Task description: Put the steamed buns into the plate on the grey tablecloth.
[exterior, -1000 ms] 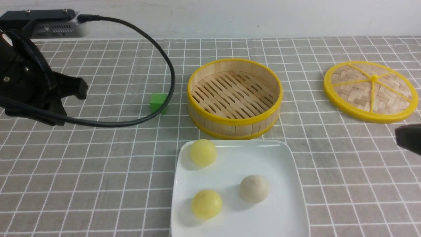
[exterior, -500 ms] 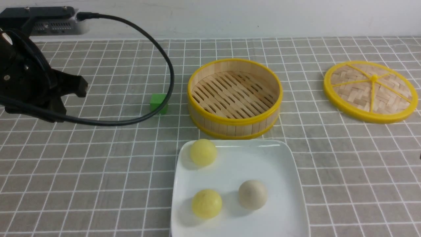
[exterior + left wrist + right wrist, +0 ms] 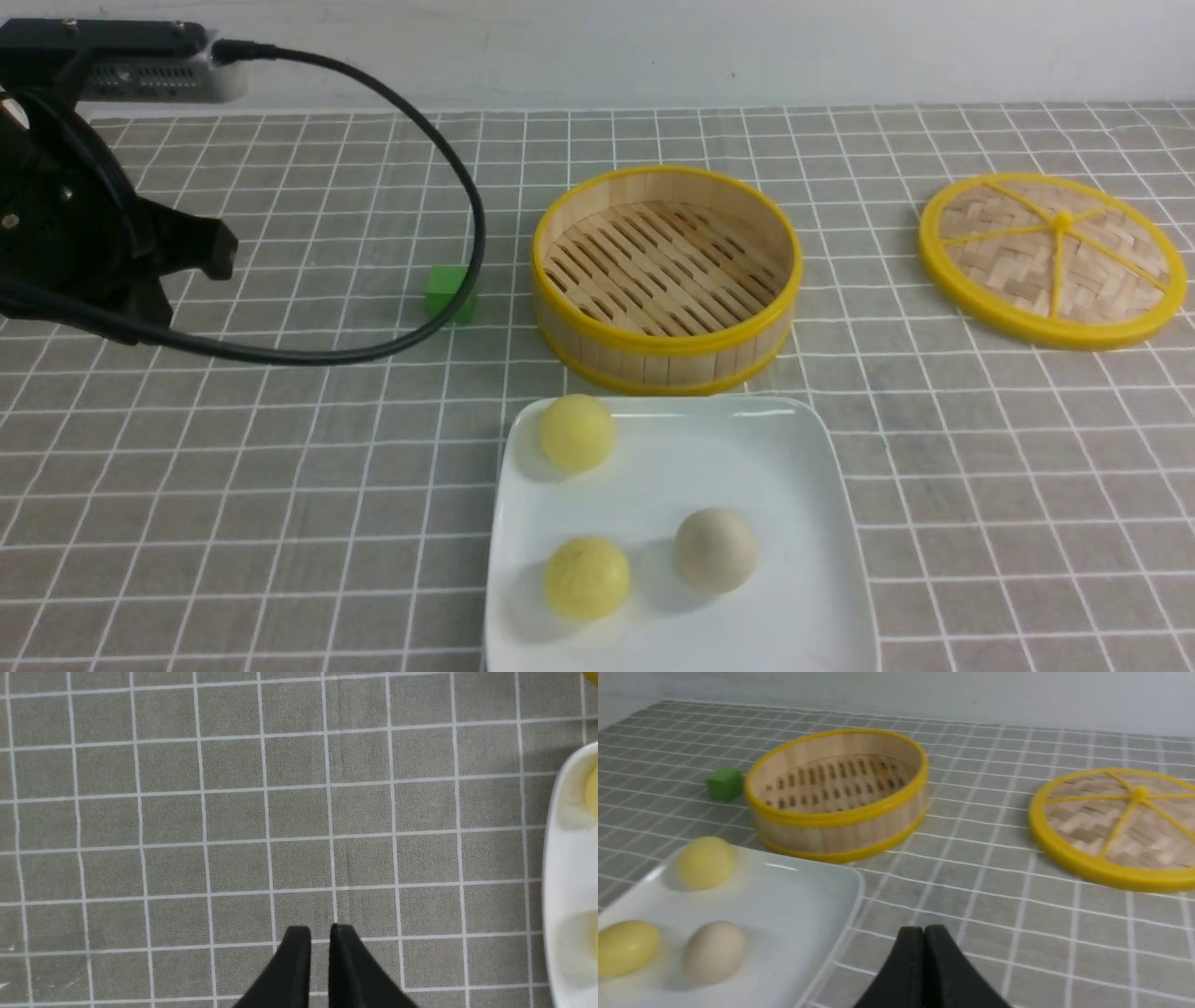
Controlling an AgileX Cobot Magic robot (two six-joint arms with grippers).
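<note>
No writing, label, brand, number or sign can be read in any of the views. The grey tablecloth carries only a white grid of lines, and the plate and the steamed buns on it are plain and unmarked.

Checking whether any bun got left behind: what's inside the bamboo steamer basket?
Nothing: the steamer basket shows only bare slats. Its near wall hides a strip of floor. All three steamed buns sit on the plate.
</note>
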